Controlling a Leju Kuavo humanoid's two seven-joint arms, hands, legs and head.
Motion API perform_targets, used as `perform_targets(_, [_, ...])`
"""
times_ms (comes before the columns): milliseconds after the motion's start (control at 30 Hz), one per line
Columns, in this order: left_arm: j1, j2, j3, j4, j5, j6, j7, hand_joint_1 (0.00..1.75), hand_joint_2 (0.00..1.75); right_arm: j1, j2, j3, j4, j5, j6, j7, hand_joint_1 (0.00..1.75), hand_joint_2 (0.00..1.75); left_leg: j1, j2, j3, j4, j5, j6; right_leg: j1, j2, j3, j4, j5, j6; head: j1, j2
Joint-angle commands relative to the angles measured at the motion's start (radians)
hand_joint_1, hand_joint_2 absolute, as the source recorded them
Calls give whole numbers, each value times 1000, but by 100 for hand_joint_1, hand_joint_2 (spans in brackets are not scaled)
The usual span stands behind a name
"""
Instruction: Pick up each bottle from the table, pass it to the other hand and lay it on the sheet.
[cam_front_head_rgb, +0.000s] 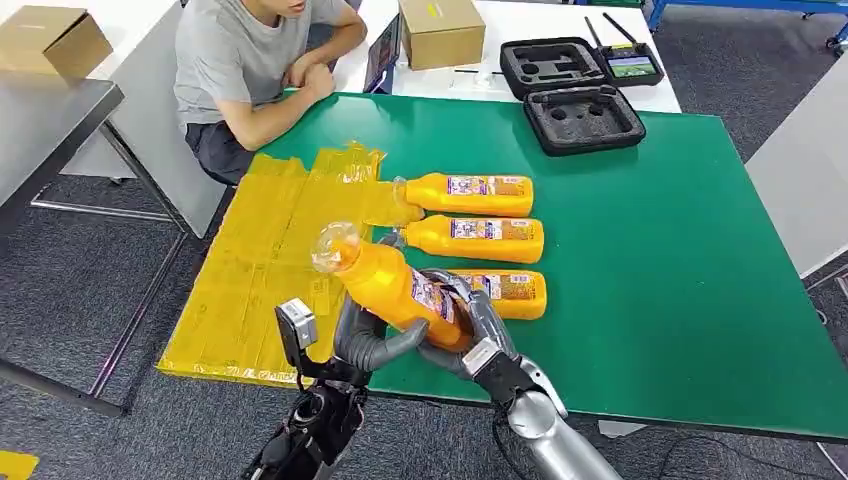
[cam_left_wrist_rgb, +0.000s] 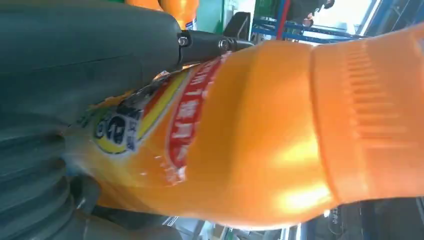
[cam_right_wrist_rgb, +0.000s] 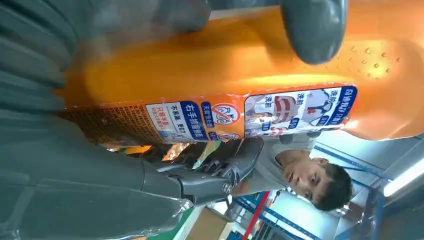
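Observation:
An orange bottle (cam_front_head_rgb: 392, 285) with a clear cap hangs tilted above the green table's (cam_front_head_rgb: 680, 280) front edge, cap toward the yellow sheet (cam_front_head_rgb: 260, 270). My left hand (cam_front_head_rgb: 368, 342) grips its lower body from the left, and my right hand (cam_front_head_rgb: 478, 335) grips its base from the right. Up close, the bottle (cam_left_wrist_rgb: 250, 140) lies against my left hand (cam_left_wrist_rgb: 75, 60). The labelled bottle (cam_right_wrist_rgb: 225, 65) sits inside my right hand (cam_right_wrist_rgb: 55, 165). Three more orange bottles lie side by side on the table: a far one (cam_front_head_rgb: 470, 193), a middle one (cam_front_head_rgb: 478, 238) and a near one (cam_front_head_rgb: 512, 293).
A person (cam_front_head_rgb: 250, 60) sits at the table's far left corner, arms resting on it. An open black foam case (cam_front_head_rgb: 575, 100) lies at the far edge, with a cardboard box (cam_front_head_rgb: 440, 30) and a small screen device (cam_front_head_rgb: 630, 65) beyond. A grey table (cam_front_head_rgb: 50, 120) stands at left.

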Motion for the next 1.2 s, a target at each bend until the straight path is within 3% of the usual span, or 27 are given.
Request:
perform_targets(33, [-30,5,24,37,-1,-4,8,0,175,-30,-9,30,51,-2,2,-2,175,175,0,1,4,0,-2,1,1,0,4,0,-1,-2,0,0])
perform_targets(133, [-29,5,25,35,-2,-5,8,2,175,-30,-9,31,50,-2,4,-2,175,175,1,1,6,1,-3,1,2,-1,7,-1,-3,-3,0,0])
perform_targets(167, [-27,4,28,32,-6,-6,8,21,175,-30,-10,33,49,0,4,-2,175,175,0,1,3,0,-1,1,1,0,3,-1,-1,-2,0,0])
perform_targets(200, [-26,3,30,26,-10,-10,8,161,175,-30,-10,35,48,2,3,-2,175,175,0,1,5,0,-2,1,1,0,5,-1,-2,-2,0,0])
perform_targets(233, [-24,2,34,22,-7,-16,8,175,175,-30,-10,37,46,2,1,-2,175,175,0,1,3,0,-1,1,0,0,3,-1,-1,-1,0,0])
perform_targets(533, [-14,-4,51,-1,-7,-65,8,175,175,-27,-16,-2,11,-35,-30,-2,175,175,0,1,3,1,-2,1,1,0,4,0,-2,-2,0,0])
perform_targets(600, [-15,-5,54,3,-4,-79,8,175,175,-26,-16,-18,-1,-43,-33,-2,145,175,0,0,3,1,-2,1,1,-1,3,0,-1,-2,0,0])
perform_targets(667, [-18,-6,53,14,-4,-91,8,175,175,-27,-12,-25,-9,-42,-36,-2,136,175,0,0,1,0,0,1,0,0,1,0,0,-1,0,0])
perform_targets(700, [-20,-7,52,18,-7,-94,8,175,175,-28,-5,-34,-8,-43,-37,-2,91,175,0,1,3,1,-2,1,1,0,3,0,-1,-2,0,0])
perform_targets(733, [-22,-7,52,22,-6,-97,8,175,175,-28,1,-40,-6,-43,-39,-2,12,175,0,0,3,0,-1,1,0,-1,3,0,-1,-2,0,0])
perform_targets(767, [-23,-7,54,23,-6,-98,8,175,175,-30,7,-47,-3,-46,-36,-2,0,175,0,0,2,0,-1,1,0,-1,2,0,-1,-1,0,0])
perform_targets(1200, [-46,19,20,22,-52,6,8,175,175,-43,14,-57,9,-47,-41,-2,0,175,0,0,1,0,0,1,0,0,1,0,0,-1,0,0])
